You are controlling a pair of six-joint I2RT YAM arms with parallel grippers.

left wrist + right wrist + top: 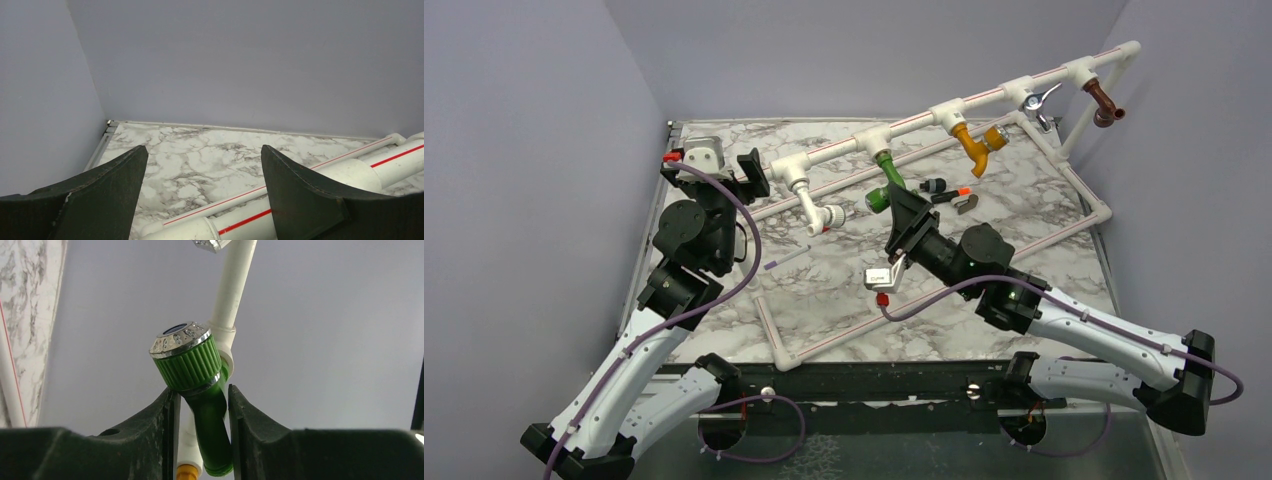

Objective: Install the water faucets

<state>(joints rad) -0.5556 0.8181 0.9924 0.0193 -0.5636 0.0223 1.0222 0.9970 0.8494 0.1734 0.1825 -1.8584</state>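
The green faucet (887, 175) with its round, silver-capped green knob (181, 338) hangs from a tee on the white pipe frame (1009, 92). My right gripper (898, 207) is shut on the faucet's green neck (210, 415) just below the knob. In the right wrist view my right gripper (200, 390) has the neck between both fingers. A white faucet (810, 205), a yellow one (977, 143), a chrome one (1039, 103) and a brown one (1104, 103) sit on the other tees. My left gripper (714, 172) is open and empty at the pipe's left end, and the pipe (240, 220) runs between and under its fingers (300, 190).
Small loose fittings (944, 190) lie on the marble table (824, 290) just right of the green faucet. The frame's lower rails (1074, 215) cross the table. Grey walls close in on the left, back and right.
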